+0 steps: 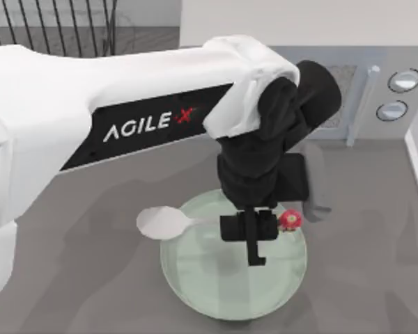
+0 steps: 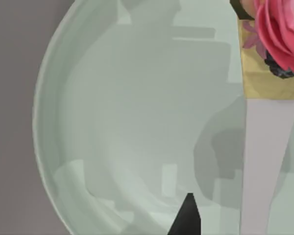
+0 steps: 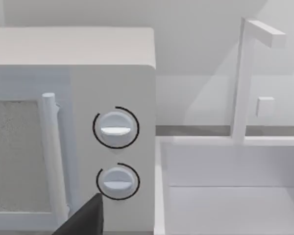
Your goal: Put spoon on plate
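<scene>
A grey counter [image 1: 90, 278] spreads across the scene under soft, even light. At about one o'clock stands a white microwave [image 3: 112, 73], with a vertical door handle [image 3: 53, 156] and two round dials [image 3: 115, 128] stacked on its panel. At three o'clock beside it lies a white sink basin [image 3: 230, 196] with an angular faucet [image 3: 245, 73]. A pale wall [image 3: 196, 29] runs behind. Dark railing bars [image 1: 56, 28] show at eleven o'clock.

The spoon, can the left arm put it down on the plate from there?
Probably yes. The left gripper holds the spoon by its handle right above the plate, with nothing between them; the spoon's bowl juts past the rim.
</scene>
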Controlling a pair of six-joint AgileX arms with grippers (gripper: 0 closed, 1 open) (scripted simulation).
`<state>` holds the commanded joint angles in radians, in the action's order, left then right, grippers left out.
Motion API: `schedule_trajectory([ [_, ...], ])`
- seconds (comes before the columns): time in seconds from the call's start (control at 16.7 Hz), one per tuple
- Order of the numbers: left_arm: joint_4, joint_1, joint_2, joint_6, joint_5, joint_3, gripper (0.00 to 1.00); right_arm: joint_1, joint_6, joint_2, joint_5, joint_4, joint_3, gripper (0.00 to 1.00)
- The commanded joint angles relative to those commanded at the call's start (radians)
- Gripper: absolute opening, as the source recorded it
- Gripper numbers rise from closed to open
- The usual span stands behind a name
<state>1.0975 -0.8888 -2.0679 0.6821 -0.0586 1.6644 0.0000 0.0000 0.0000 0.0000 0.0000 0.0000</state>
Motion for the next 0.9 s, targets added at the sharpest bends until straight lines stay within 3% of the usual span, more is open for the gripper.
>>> schedule_trajectory([
  [0.48, -0.049, -0.046, 0.045, 0.001, -0.072, 0.029, 0.00, 0.000, 0.000, 0.000, 0.000, 0.000, 0.000, 1.00],
  [0.9, -0.095, -0.035, 0.049, 0.026, -0.044, -0.003, 0.00, 0.000, 0.000, 0.000, 0.000, 0.000, 0.000, 1.00],
])
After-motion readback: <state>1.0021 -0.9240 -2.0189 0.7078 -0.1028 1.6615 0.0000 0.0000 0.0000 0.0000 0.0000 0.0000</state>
